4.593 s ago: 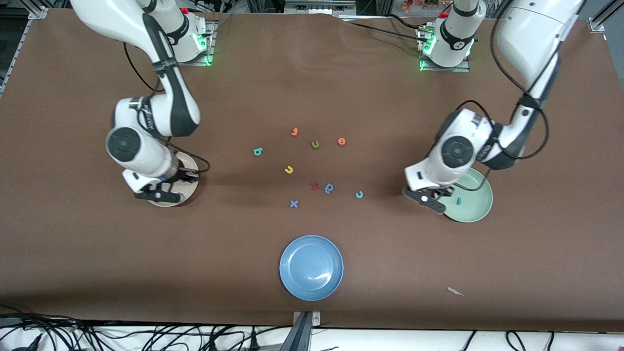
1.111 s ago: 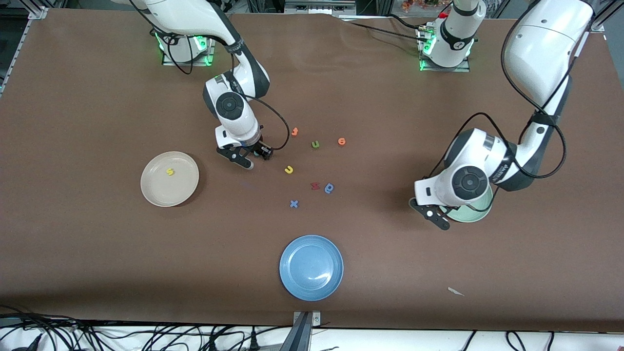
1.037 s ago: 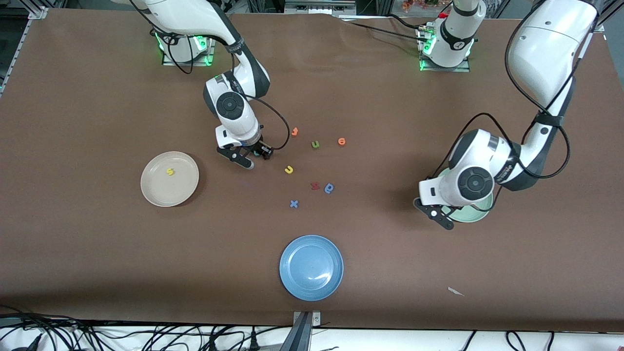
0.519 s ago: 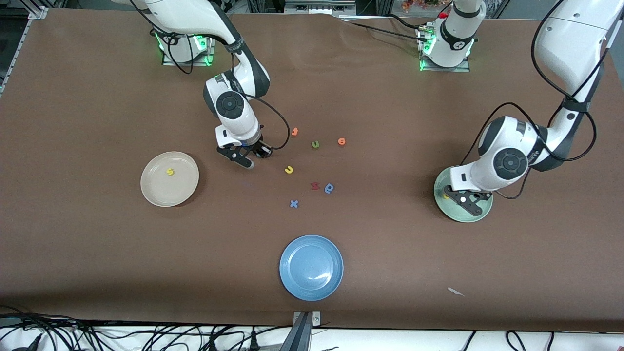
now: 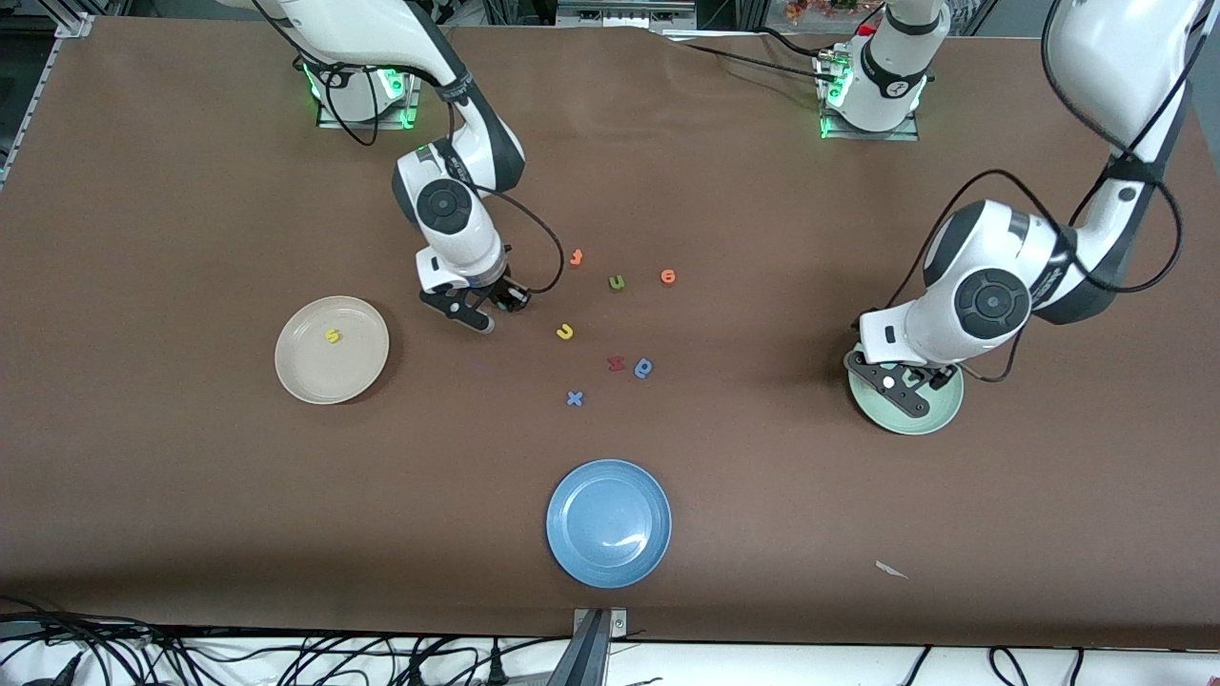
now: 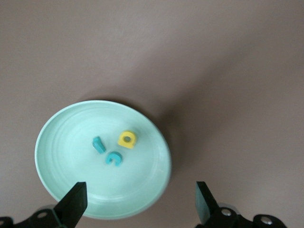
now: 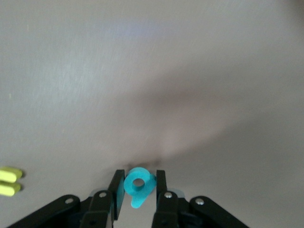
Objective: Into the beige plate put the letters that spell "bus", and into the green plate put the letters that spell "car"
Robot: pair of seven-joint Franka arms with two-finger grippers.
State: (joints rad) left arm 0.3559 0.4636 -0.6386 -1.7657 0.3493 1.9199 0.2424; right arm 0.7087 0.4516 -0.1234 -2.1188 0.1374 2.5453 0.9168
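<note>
My right gripper is shut on the teal "b", low over the table between the beige plate and the loose letters. The yellow "s" lies in that plate. The yellow "u" rests on the table close to the right gripper. My left gripper hangs open and empty over the green plate. Inside the green plate lie the light-blue "c", the yellow "a" and the teal "r".
Loose on the table's middle: an orange "t", green "u", orange "e", red "z", dark-blue rounded letter and blue "x". A blue plate stands nearest the front camera. A paper scrap lies nearby.
The left gripper swung over the green plate and opened, and the "c" now lies in the plate. The right gripper moved away from the beige plate, came down and closed on the "b".
</note>
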